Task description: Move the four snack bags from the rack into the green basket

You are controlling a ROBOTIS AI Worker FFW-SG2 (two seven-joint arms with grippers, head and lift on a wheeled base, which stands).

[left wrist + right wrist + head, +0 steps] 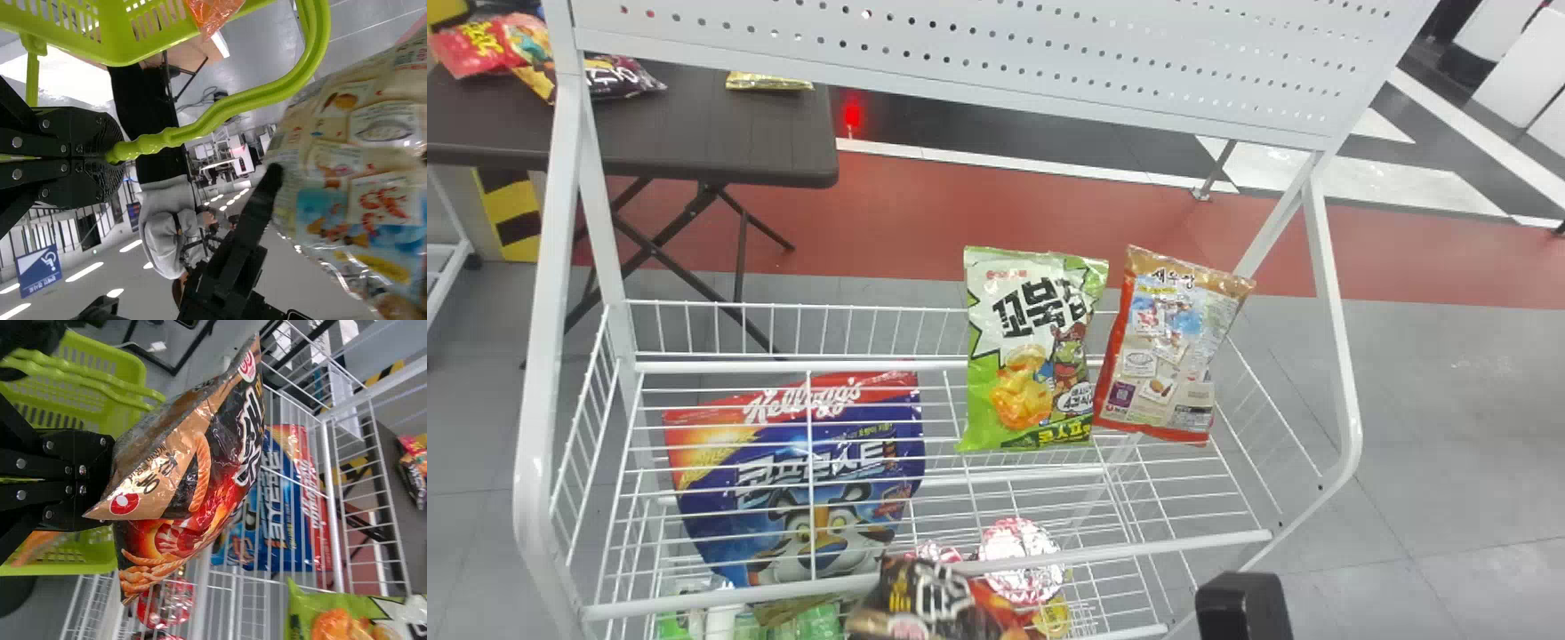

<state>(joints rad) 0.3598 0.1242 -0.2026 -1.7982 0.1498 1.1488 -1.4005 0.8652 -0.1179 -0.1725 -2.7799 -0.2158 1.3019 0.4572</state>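
fingers of the right gripper (112, 470) are closed on one end of the black snack bag (193, 480), whose orange and tan panels face the wrist camera. the bag hangs crumpled in front of the rack (738, 366), low in the head view. at the left, the left gripper (115, 155) is clamped on a handle (227, 110) of the green basket (107, 50), and some orange packaging (212, 13) shows at its rim.

farther out, three snack bags are up on the rack: the blue snack bag (796, 480) at the left behind the front wires, the green snack bag (1032, 356) upright near the middle, and the red-edged snack bag (1165, 356) just right of it, tilted. below them are round-topped tubs (1021, 560) and smaller packs. a perforated white panel (978, 53) crosses above, and beyond it a dark table (720, 133) carries more bags (618, 78) toward the left.
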